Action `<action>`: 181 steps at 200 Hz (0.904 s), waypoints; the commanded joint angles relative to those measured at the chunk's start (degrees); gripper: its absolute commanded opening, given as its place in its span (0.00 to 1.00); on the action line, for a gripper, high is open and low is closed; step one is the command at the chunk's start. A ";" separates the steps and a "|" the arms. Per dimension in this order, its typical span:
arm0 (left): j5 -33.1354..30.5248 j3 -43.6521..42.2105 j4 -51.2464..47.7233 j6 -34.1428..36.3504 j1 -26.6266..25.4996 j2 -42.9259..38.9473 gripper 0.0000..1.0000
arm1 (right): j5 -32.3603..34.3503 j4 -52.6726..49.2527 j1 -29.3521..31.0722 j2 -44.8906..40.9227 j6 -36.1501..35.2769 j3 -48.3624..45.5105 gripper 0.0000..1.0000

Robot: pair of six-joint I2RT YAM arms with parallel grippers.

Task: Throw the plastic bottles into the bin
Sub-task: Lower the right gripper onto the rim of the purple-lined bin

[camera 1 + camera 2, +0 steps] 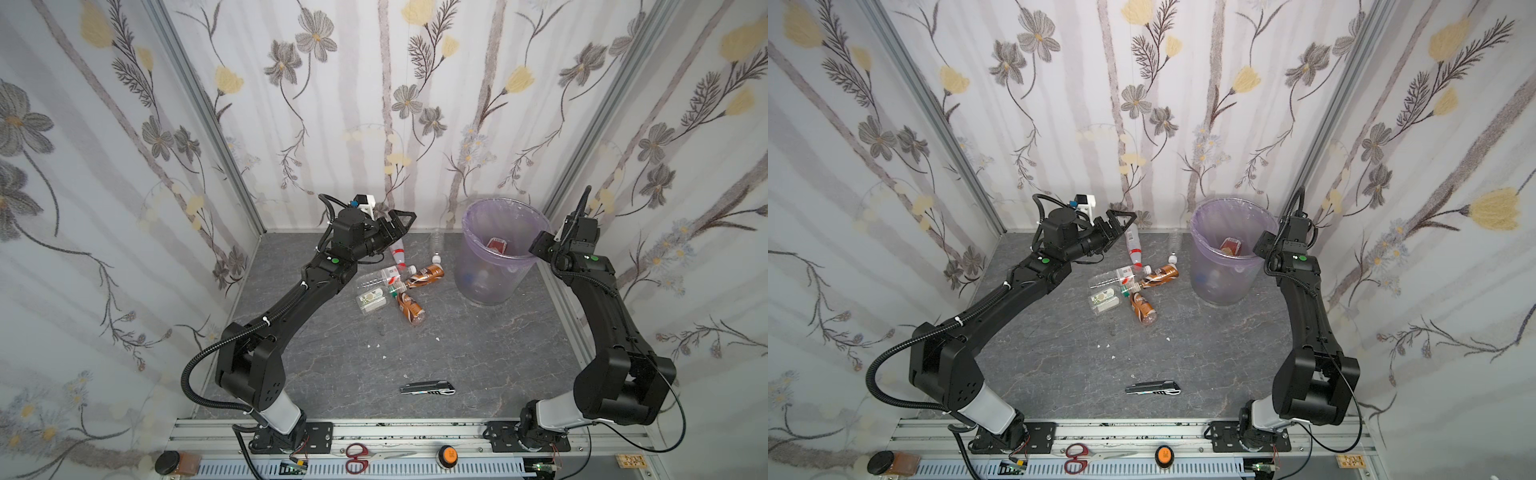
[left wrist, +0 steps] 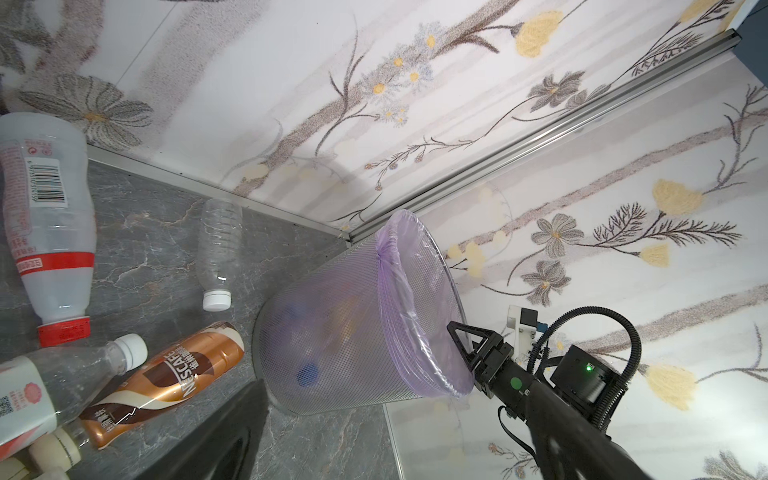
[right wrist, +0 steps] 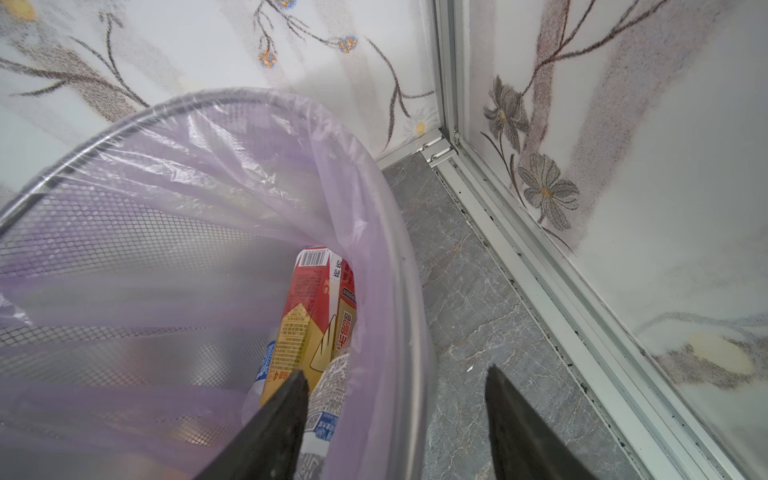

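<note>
scissors (image 1: 370, 457) lie nearest me on the front rail. left gripper (image 1: 401, 224) hangs open, empty, at the far edge of the plastic bottles (image 1: 399, 282) mid-table; right gripper (image 3: 395, 370), jaws apart and empty, hovers over the bin (image 1: 498, 201) rim. they look light, slick, crushable; i'd pinch mid-body.

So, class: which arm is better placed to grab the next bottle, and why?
Probably left. The left arm holds its open jaws beside the loose red-capped bottle; the right arm has its jaws at the bin rim, farther away.
</note>
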 commanded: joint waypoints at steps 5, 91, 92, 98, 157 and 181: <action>-0.95 -0.23 0.04 1.51 -0.06 -0.72 1.00 | -1.21 -0.44 -0.02 2.03 -0.57 1.75 0.50; -2.26 -0.94 -0.79 2.26 -0.06 -2.26 1.00 | 0.77 -0.93 -0.39 0.67 -0.35 0.68 0.14; -2.24 -0.90 -0.81 2.28 -0.16 -2.31 1.00 | 0.77 -0.97 -0.42 0.67 -0.37 0.72 0.13; -2.35 -0.94 -0.90 2.40 -0.18 -2.40 1.00 | 0.77 -0.98 -0.46 0.41 -0.39 0.61 0.11; -4.59 0.79 -5.17 7.03 -0.09 -3.47 1.00 | 0.19 -0.93 -0.49 -4.98 0.45 2.96 0.00; -6.60 2.19 -8.02 9.46 -0.02 -4.11 1.00 | -0.62 -1.30 -0.28 -6.92 1.15 5.54 0.00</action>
